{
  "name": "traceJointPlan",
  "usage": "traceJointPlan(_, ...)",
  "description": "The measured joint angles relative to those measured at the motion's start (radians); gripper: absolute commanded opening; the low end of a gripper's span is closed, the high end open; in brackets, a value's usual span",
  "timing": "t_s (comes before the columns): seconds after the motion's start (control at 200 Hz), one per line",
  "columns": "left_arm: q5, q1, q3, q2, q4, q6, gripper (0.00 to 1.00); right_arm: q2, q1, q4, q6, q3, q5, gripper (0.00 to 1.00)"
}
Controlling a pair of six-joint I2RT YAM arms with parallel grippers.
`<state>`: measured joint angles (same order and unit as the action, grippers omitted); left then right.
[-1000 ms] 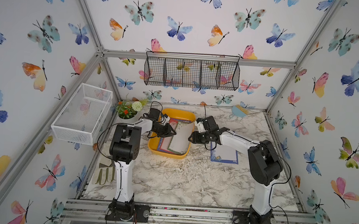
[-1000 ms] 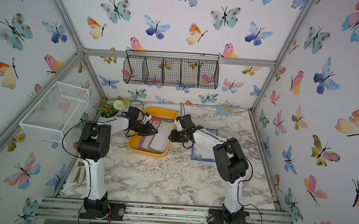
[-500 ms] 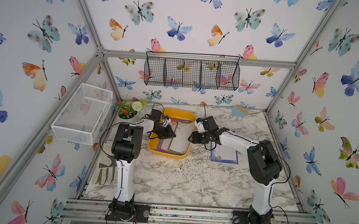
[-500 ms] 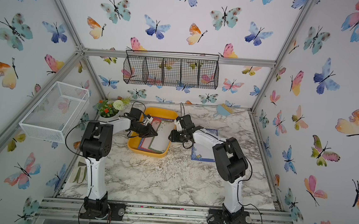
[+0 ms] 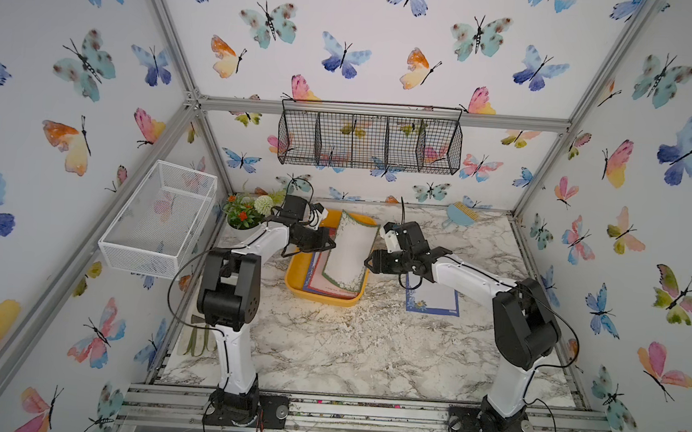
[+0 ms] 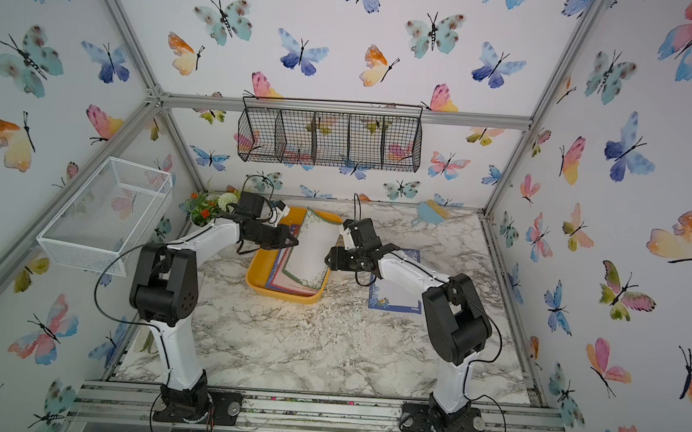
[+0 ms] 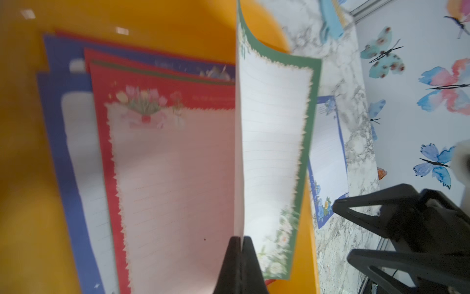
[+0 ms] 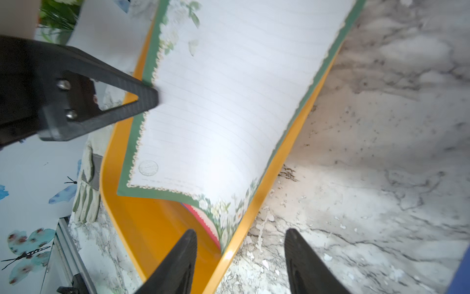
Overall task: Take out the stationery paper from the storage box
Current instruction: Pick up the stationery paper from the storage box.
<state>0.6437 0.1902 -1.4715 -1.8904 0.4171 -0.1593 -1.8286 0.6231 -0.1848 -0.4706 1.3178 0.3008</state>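
The stationery paper is split over two places. One green-bordered sheet (image 5: 350, 250) (image 8: 229, 101) is raised on its left long edge and curves down to its right edge, which lies along the right wall of the storage box (image 5: 322, 298) (image 8: 152, 229). The left gripper (image 7: 240, 239) (image 5: 328, 241) is closed on that raised edge, with the paper pinched between the jaws. Under it, a red-bordered sheet (image 7: 165, 165) lies flat on top of blue-bordered sheets (image 7: 56, 127) inside the box. A blue floral sheet (image 5: 432, 296) (image 6: 395, 297) lies flat on the marble table (image 5: 368, 343), just to the right of the box. The right gripper (image 8: 240, 234) (image 5: 368, 262) is at the box's right rim, near the lowered edge of the green-bordered sheet. Its jaws are apart and grip nothing; in the right wrist view one finger is over the box floor and one is over the table
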Motion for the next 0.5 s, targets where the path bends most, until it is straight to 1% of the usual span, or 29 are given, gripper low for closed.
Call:
traceJointPlan(0.165,-0.022,0.004,-0.004,0.231,-0.008,0.062,0.00,0.141,0.000,0.064,0.036,-0.040,-0.022,0.64)
traceJointPlan(0.205,-0.029,0.009,-0.011,0.291,-0.008,0.086,0.00,0.185,0.000,0.089,0.049,-0.064,-0.029,0.65)
traceJointPlan(0.33,-0.037,0.035,-0.036,0.422,-0.018,0.152,0.00,0.325,0.000,0.175,0.100,-0.152,-0.043,0.71)
traceJointPlan(0.4,-0.023,0.046,-0.035,0.503,-0.048,0.185,0.00,0.411,0.000,0.236,0.137,-0.209,-0.042,0.75)
traceJointPlan(0.501,0.031,0.057,-0.010,0.636,-0.129,0.212,0.00,0.520,0.000,0.325,0.190,-0.277,-0.022,0.82)
